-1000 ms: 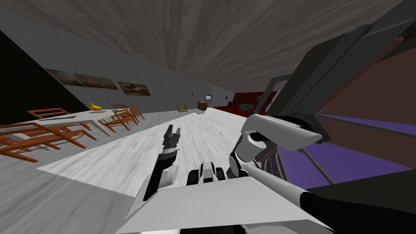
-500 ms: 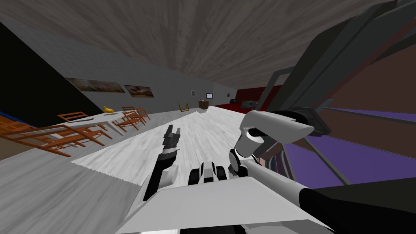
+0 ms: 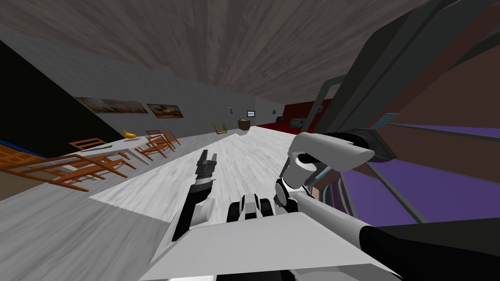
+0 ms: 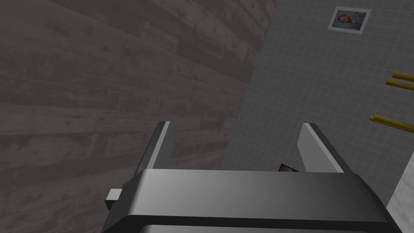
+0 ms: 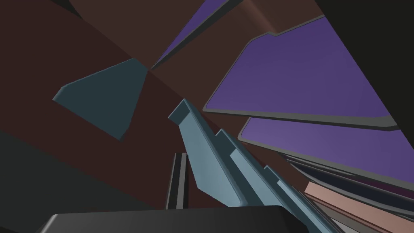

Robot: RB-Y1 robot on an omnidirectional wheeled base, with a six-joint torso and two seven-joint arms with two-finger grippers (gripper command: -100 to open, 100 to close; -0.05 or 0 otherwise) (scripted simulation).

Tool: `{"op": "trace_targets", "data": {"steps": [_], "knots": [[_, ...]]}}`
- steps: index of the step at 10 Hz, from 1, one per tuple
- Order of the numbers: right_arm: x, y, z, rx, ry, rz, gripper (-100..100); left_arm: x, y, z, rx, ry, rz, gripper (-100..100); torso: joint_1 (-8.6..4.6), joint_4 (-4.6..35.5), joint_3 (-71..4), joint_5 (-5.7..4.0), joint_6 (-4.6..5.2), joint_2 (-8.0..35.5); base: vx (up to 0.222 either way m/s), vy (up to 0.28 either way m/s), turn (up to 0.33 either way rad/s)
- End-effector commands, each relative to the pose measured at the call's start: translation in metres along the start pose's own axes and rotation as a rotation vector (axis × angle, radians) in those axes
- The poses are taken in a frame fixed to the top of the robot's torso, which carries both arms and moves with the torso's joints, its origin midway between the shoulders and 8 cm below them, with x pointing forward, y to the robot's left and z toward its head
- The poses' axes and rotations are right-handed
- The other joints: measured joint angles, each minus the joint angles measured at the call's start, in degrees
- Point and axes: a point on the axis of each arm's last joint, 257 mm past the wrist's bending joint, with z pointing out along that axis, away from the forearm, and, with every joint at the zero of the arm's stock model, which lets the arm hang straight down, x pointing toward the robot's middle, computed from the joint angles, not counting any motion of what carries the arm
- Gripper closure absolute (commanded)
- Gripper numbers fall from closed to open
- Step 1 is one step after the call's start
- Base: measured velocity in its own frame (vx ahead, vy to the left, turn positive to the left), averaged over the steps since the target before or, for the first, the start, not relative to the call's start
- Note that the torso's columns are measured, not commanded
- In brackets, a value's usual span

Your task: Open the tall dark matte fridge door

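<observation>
Grey floor [image 3: 244,161], orange chairs [image 3: 63,166] far left. Fridge [image 3: 439,112] fills right of frame, purple shelves [image 3: 415,190] exposed, so judged partly open. Right gripper [image 3: 383,149] at teal ledge [image 5: 210,162], likely to swing it wider; grasp cannot be told. Left gripper [image 4: 236,124] spread, empty, at centre, clear of the swing.

Overhead you have a ceiling [image 3: 244,44] of grey-brown wood planks, grainy and matt. The wall [image 4: 315,81] reads as small dull grey tiles. The chairs [image 3: 63,163] look like orange-brown wood. The fridge door [image 3: 390,63] is dark grey and matt, and the shelves [image 5: 299,77] are smooth flat purple with grey rims. The left gripper [image 4: 238,133] has smooth grey fingers [image 4: 313,149] and a faintly glossy dark body.
</observation>
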Motion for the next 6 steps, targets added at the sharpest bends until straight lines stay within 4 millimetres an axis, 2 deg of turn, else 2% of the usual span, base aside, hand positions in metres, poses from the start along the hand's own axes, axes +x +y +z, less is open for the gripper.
{"op": "trace_targets", "data": {"steps": [1, 2, 3, 4, 6], "knots": [[-0.004, 0.018, 0.002, -0.017, -0.027, 0.001, 100, 0.0, 0.0, 0.0, 0.0, 0.0, 0.0, 0, 0.48, 0.01, 0.02, 0.16, -0.04, 0.01, 0.072, -0.059, -0.021], [-0.007, 0.027, 0.002, -0.027, -0.042, 0.002, 100, 0.0, 0.0, 0.0, 0.0, 0.0, -0.001, 0, 0.31, -0.06, -0.05, -0.01, 0.03, -0.04, 0.046, -0.012, -0.056], [-0.004, 0.02, 0.001, -0.017, -0.033, 0.004, 100, 0.0, 0.0, 0.0, 0.0, 0.0, 0.0, 0, 0.19, -0.06, 0.0, -0.05, 0.03, -0.02, 0.018, 0.005, -0.012], [-0.001, 0.009, 0.004, -0.005, -0.008, -0.017, -100, 0.0, 0.0, 0.0, 0.0, 0.0, -0.001, 0, 0.17, -0.05, 0.03, -0.05, -0.02, 0.05, -0.001, 0.03, 0.012], [0.003, -0.007, 0.008, 0.01, 0.025, -0.037, -100, 0.0, 0.0, 0.0, 0.0, 0.0, -0.001, 0, 0.12, 0.08, -0.1, 0.14, 0.02, 0.02, 0.01, 0.02, -0.017]]}}
